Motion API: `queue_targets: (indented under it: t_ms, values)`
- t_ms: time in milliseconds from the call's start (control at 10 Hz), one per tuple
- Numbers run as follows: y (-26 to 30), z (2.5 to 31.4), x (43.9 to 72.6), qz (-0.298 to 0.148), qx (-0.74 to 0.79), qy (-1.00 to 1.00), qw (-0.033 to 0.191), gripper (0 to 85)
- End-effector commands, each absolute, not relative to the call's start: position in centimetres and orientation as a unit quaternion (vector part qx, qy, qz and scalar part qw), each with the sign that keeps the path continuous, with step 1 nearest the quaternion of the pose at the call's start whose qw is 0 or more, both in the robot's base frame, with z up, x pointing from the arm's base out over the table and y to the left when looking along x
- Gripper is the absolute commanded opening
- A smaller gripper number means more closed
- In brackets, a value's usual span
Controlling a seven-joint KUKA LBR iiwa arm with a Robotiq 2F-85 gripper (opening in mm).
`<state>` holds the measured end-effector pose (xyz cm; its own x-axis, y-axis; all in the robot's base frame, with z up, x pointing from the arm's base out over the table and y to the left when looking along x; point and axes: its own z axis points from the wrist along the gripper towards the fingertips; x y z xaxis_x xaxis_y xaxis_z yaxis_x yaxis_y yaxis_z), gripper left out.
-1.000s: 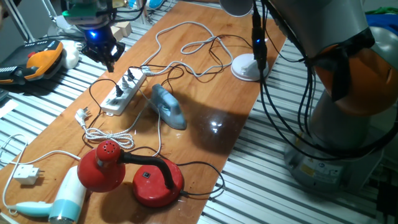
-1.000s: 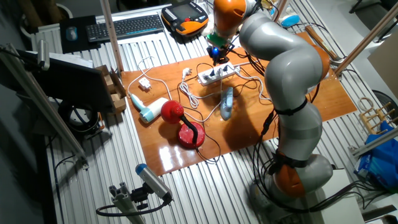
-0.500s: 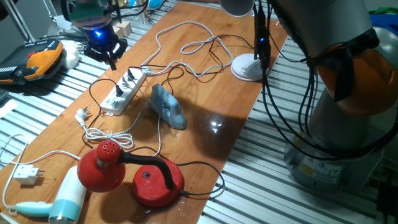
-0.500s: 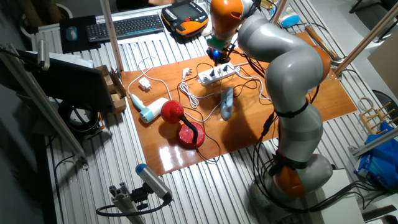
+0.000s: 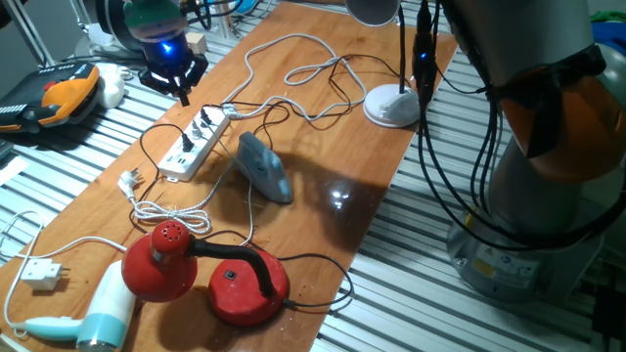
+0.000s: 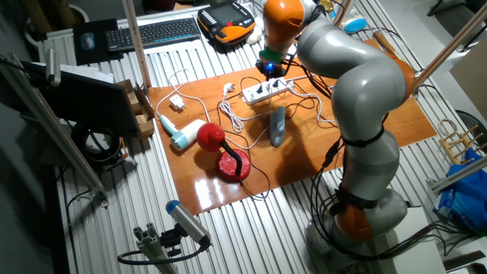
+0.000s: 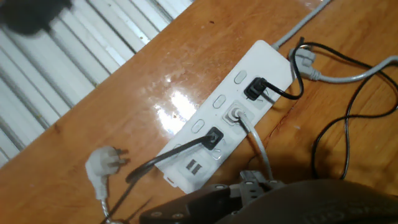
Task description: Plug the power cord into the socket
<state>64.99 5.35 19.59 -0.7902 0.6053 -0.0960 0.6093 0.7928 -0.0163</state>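
Note:
The socket (image 5: pixel 196 145) is a long white power strip on the wooden table, also seen in the other fixed view (image 6: pixel 266 91) and the hand view (image 7: pixel 205 124). A small black plug (image 7: pixel 211 137) of the thin black power cord (image 7: pixel 155 163) sits in one outlet. A second black plug (image 7: pixel 256 88) and a white plug (image 7: pixel 236 115) sit in other outlets. My gripper (image 5: pixel 176 80) hangs above and behind the strip, apart from it, closed and empty. It also shows in the other fixed view (image 6: pixel 270 67).
A loose white plug (image 7: pixel 99 165) on a braided cord lies beside the strip's end. A grey iron (image 5: pixel 264 168) lies right of the strip. A red lamp (image 5: pixel 196 269), a hair dryer (image 5: pixel 98 318), a white adapter (image 5: pixel 41 274) and a white lamp base (image 5: pixel 389 106) share the table.
My gripper has moved up and back, away from the strip toward the table's far edge. The strip and its plugs have not moved.

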Motion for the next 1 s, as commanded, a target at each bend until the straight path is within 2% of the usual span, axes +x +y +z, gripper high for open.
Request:
queue_targets:
  t_ms: [0, 900]
  values:
    - [5.21, 19.7, 64.85, -0.005, -0.018, 0.999, 0.046, 0.0]
    - [6.08, 19.95, 64.12, -0.011, -0.074, 0.996, 0.051, 0.0]
